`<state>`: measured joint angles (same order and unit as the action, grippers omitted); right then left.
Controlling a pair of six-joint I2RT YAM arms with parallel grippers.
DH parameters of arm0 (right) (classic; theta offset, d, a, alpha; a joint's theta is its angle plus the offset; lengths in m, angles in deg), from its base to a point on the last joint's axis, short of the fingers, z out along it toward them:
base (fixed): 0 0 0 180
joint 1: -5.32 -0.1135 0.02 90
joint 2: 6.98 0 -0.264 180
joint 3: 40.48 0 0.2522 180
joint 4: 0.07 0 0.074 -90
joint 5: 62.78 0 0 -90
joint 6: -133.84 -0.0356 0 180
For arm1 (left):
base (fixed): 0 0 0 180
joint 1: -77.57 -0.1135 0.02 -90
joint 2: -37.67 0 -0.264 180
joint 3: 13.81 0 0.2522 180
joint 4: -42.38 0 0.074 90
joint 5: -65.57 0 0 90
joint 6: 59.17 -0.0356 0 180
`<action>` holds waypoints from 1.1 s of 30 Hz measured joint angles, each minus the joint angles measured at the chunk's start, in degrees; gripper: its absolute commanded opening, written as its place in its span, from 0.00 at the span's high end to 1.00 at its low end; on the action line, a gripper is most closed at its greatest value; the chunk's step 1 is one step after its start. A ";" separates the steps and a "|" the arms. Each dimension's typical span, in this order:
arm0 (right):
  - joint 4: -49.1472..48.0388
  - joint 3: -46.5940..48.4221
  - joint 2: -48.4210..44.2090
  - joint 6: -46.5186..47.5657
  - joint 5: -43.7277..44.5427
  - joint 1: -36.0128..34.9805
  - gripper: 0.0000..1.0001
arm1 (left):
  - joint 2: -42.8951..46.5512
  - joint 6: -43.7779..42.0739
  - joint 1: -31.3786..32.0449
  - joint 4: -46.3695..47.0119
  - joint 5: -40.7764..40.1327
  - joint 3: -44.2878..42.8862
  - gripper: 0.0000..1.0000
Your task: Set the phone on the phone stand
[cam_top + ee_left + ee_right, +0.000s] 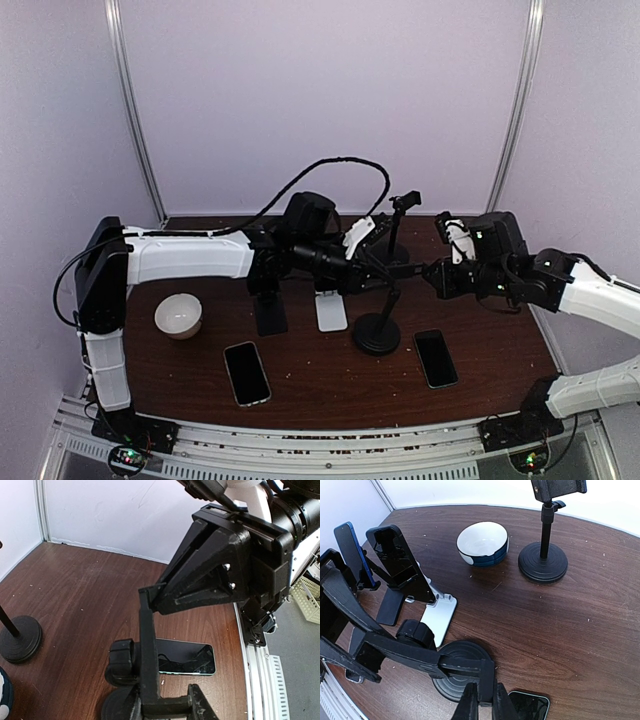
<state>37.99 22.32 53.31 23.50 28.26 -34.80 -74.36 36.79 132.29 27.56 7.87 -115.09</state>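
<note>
Pinching phone stand (377, 338): right gripper (485, 700), closed on its phone holder
left gripper (162, 707): straddles same holder, grip unclear
phones: left phone (247, 372), right phone (436, 357), flat, near side

White bowl (178, 315), dark wooden table (330, 375)
</note>
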 measured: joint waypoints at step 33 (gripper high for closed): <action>1.25 3.54 4.26 -0.90 6.08 -4.26 1.00 | -0.20 0.59 -1.36 -2.84 1.84 -1.09 1.00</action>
<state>39.23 25.86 57.57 22.61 34.34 -39.07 -74.55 37.38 130.93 24.72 9.70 -116.19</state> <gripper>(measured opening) 0.074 0.259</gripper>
